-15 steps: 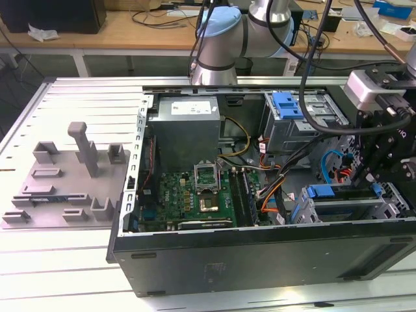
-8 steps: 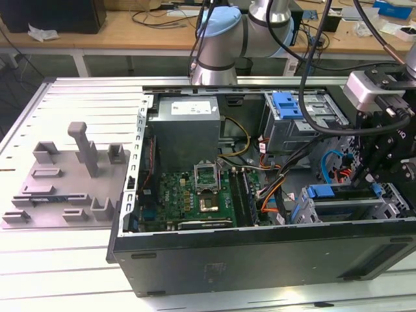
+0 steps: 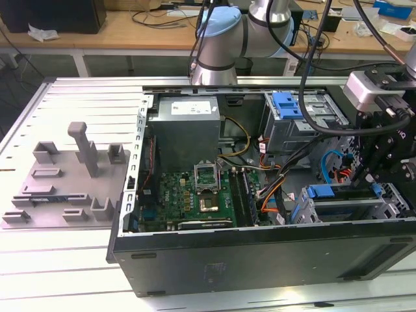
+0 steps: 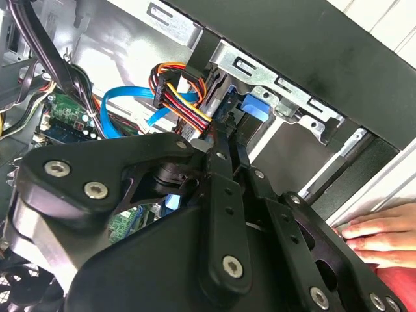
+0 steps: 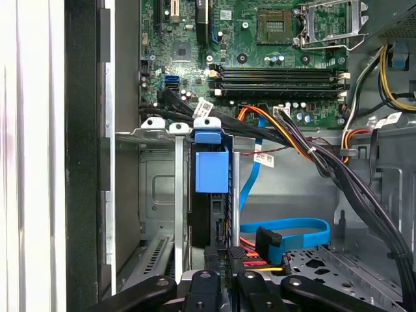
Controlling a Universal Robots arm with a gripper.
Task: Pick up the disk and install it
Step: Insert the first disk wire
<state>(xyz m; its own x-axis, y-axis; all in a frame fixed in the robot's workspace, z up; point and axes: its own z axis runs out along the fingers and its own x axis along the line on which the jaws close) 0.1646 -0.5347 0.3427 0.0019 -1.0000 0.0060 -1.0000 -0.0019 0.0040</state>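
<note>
At the exterior view's left, the grey fixture tray (image 3: 65,188) is set well apart. Rightward, the disk (image 5: 201,221) is lodged on edge in the near drive cage (image 5: 162,195). It is judged stiff, weighty and shock-sensitive, best gripped by its blue carrier (image 5: 211,170). The gripper (image 4: 231,133) is held just behind it, fingers pressed nearly together. Power cables (image 4: 179,97) are crowded alongside; a hand (image 4: 380,234) is seen beside the case (image 3: 260,260).

Exterior view above open case (image 3: 260,260), both wrist views close inside — drive bay (image 5: 156,188) (image 4: 260,68) shared.
</note>
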